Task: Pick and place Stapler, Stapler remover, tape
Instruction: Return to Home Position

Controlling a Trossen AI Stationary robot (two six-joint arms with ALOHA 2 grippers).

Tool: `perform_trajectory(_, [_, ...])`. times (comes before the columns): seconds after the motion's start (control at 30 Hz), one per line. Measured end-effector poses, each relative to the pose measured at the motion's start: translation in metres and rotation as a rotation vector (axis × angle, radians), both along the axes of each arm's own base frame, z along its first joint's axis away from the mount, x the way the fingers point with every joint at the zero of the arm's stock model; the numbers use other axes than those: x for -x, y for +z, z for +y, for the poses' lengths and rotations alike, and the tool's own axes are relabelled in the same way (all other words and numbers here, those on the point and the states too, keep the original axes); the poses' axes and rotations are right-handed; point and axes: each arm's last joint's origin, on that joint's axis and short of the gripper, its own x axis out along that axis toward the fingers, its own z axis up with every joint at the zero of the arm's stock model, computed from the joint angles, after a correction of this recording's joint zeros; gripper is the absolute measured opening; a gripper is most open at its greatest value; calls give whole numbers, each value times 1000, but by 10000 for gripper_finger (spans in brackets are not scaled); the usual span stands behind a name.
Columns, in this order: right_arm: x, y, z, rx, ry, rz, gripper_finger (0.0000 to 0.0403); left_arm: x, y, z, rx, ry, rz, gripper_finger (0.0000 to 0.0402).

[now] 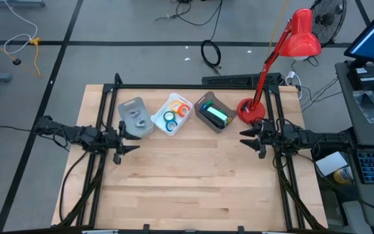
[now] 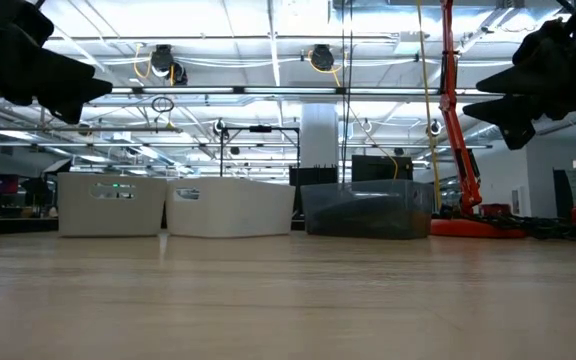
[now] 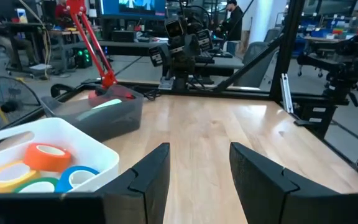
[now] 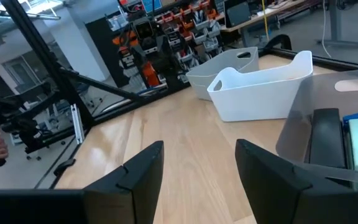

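Left jaws stand part open, empty, by the table [image 1: 193, 188] edge. Right jaws likewise (opposite edge), touching nothing.

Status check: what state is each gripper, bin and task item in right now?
Left gripper: open, empty, over the table's left edge.
Right gripper: open, empty, over the right edge.
Tape rolls: all four inside the white bin.
White bin: upright, holding the tape.
Grey bin: upright, two small pale objects inside, too small to identify.
Dark bin: upright, holding several items, among them a long black one and a pale green one.
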Motion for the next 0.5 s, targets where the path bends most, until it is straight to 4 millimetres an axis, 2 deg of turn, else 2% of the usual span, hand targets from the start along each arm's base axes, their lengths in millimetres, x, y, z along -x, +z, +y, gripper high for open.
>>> perform_trajectory(0.5, [0,-1,0,141,18,15,192,0,0,0,22,1,-2,168])
